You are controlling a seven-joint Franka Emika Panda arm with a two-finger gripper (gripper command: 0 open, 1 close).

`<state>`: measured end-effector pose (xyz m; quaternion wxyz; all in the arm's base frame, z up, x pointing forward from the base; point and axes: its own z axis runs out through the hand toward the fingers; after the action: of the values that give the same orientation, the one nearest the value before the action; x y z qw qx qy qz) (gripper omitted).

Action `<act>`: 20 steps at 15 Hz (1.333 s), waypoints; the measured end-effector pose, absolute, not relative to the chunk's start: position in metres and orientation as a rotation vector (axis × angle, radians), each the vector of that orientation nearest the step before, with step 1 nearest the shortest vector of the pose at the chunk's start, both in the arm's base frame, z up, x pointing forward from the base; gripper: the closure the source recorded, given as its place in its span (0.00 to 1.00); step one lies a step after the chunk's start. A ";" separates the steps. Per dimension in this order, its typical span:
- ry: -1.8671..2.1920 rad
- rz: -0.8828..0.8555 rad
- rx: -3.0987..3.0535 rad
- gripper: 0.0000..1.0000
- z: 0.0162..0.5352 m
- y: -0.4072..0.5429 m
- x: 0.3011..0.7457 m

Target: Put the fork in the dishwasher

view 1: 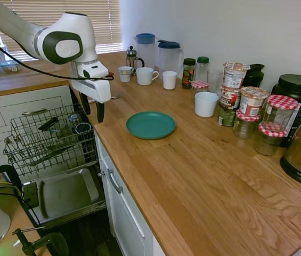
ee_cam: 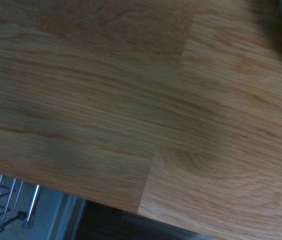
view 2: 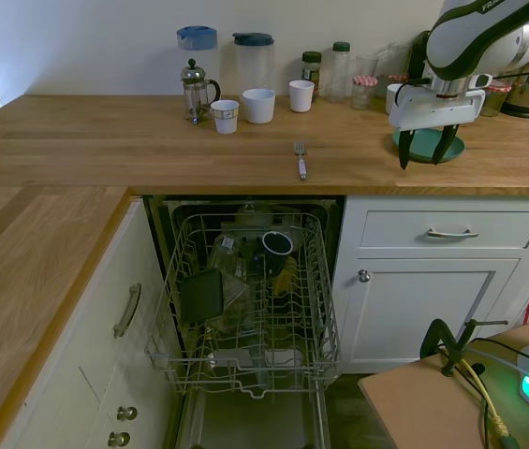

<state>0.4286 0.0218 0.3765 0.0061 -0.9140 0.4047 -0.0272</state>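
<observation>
**Fork still on the counter, gripper empty above the edge**

Fork (view 2: 300, 160) lies flat on the wooden counter (view 2: 105, 150), near the front edge and directly above the open dishwasher (view 2: 245, 309), with its tines pointing toward the back wall and its handle toward you in the second exterior view. In the first exterior view it is mostly hidden behind the arm, with only a sliver showing.

Your gripper (view 2: 422, 150) hangs above the counter with its two dark fingers pointing down and fully open. Nothing is between them. It sits near the teal plate (view 1: 151, 125), clearly off to one side of the fork, not over it. The wrist view shows only bare wood, a corner of the plate and a strip of the wire rack (view 2: 245, 281) below the counter lip.

You are at the reaching step; no grasp has been made. Next you need to travel along the counter edge until the fingers straddle the handle, turn the wrist so the jaws close across the handle's narrow width, then come down almost to the wood. The fork is thin and flat, so expect it to slip or pivot if the fingers land high.

The rack is pulled out and already holds a mug (view 2: 276, 244) and a dark item, so pick an open slot for the drop.
</observation>
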 end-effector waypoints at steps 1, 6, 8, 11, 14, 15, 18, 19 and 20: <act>1.267 -0.084 -2.861 0.00 0.376 0.022 0.429; 1.340 -0.123 -2.766 0.00 0.414 0.047 0.461; 1.412 -0.131 -2.698 0.00 0.427 0.075 0.491; 1.498 -0.128 -2.600 0.00 0.436 0.118 0.537; 1.555 -0.133 -2.540 0.00 0.437 0.155 0.572; 1.556 -0.127 -2.532 0.00 0.436 0.165 0.579; 1.568 -0.105 -2.547 0.00 0.425 0.188 0.597; 1.574 -0.096 -2.554 0.00 0.420 0.195 0.602; 1.581 -0.091 -2.558 0.00 0.416 0.200 0.608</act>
<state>0.6082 0.2000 0.4157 0.0664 -0.8484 0.5243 -0.0301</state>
